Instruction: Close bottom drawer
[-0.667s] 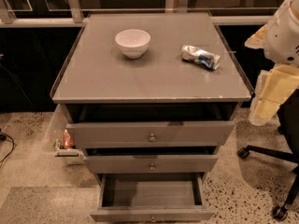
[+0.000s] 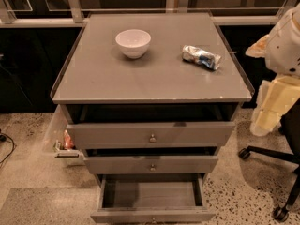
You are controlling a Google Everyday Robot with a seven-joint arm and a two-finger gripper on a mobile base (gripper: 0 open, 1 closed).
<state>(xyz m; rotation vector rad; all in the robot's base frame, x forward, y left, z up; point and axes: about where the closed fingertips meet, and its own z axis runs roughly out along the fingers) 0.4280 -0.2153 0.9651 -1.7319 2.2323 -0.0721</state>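
The bottom drawer point(image 2: 152, 198) is the lowest of three grey drawers in a grey cabinet. It is pulled out far, its grey inside is bare, and its flat front point(image 2: 152, 215) is at the lower edge of the view. My arm hangs at the right edge, beside the cabinet's right side. Its cream lower end with the gripper point(image 2: 271, 108) is above the level of the cabinet top and well above and to the right of the bottom drawer. It touches no drawer.
The top drawer point(image 2: 150, 134) and the middle drawer point(image 2: 151, 164) are each pulled out a little. A white bowl point(image 2: 133, 42) and a crumpled snack bag point(image 2: 201, 56) lie on the cabinet top point(image 2: 154, 78). An office chair base point(image 2: 276, 182) stands at the right. A clear bin point(image 2: 63, 142) stands at the left.
My arm's lower end has sunk slightly at the right edge. The drawers, bowl and bag have not moved.
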